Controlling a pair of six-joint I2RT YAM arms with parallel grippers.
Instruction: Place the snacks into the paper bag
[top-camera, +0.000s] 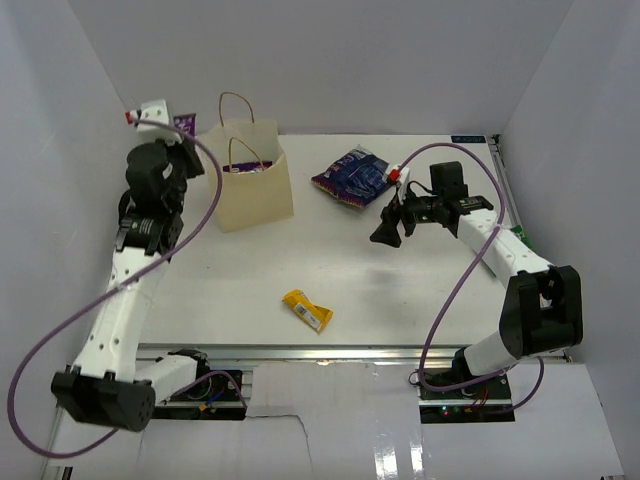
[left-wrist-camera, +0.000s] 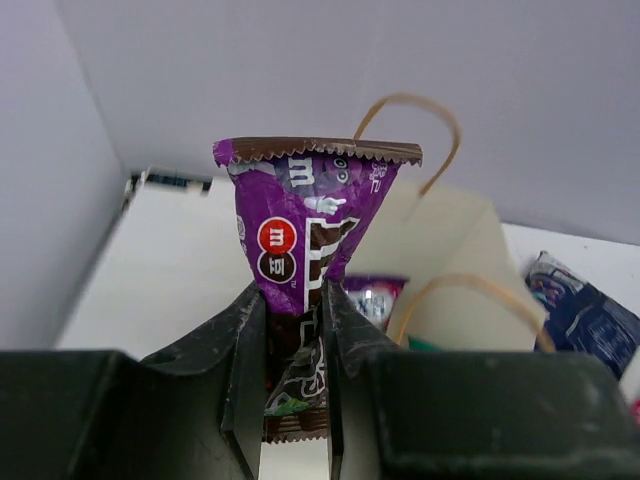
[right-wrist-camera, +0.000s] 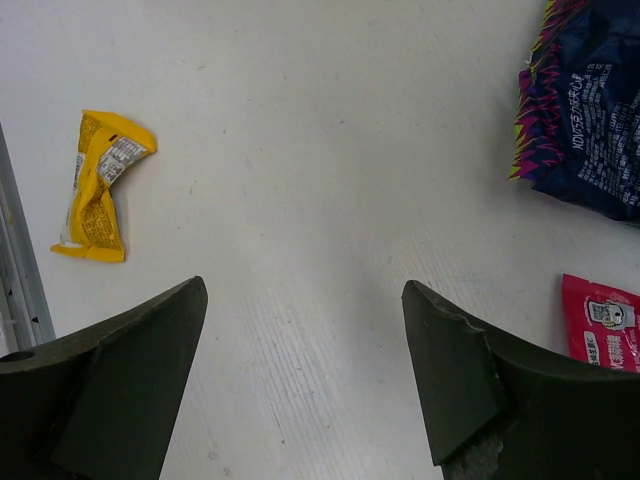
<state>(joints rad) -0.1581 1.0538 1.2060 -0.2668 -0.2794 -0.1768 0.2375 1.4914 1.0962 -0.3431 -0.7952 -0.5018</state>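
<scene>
My left gripper (left-wrist-camera: 295, 300) is shut on a dark purple bar (left-wrist-camera: 310, 220) and holds it upright in the air, to the left of the paper bag (left-wrist-camera: 455, 250). In the top view this gripper (top-camera: 172, 130), with the bar (top-camera: 185, 123), is raised beside the cream bag (top-camera: 255, 185). A purple packet (left-wrist-camera: 375, 297) and a teal edge (left-wrist-camera: 420, 343) show inside the bag. My right gripper (right-wrist-camera: 300, 285) is open and empty above bare table, in the top view (top-camera: 387, 232) just below the large dark blue-purple bag (top-camera: 350, 175). A yellow bar (top-camera: 307, 310) lies at the front centre.
In the right wrist view the yellow bar (right-wrist-camera: 100, 185) is far left, the blue-purple bag (right-wrist-camera: 590, 120) is at the top right and a small red-pink pouch (right-wrist-camera: 600, 322) lies at the right edge. White walls enclose the table (top-camera: 300, 260). A small green item (top-camera: 522, 238) sits at the table's right edge.
</scene>
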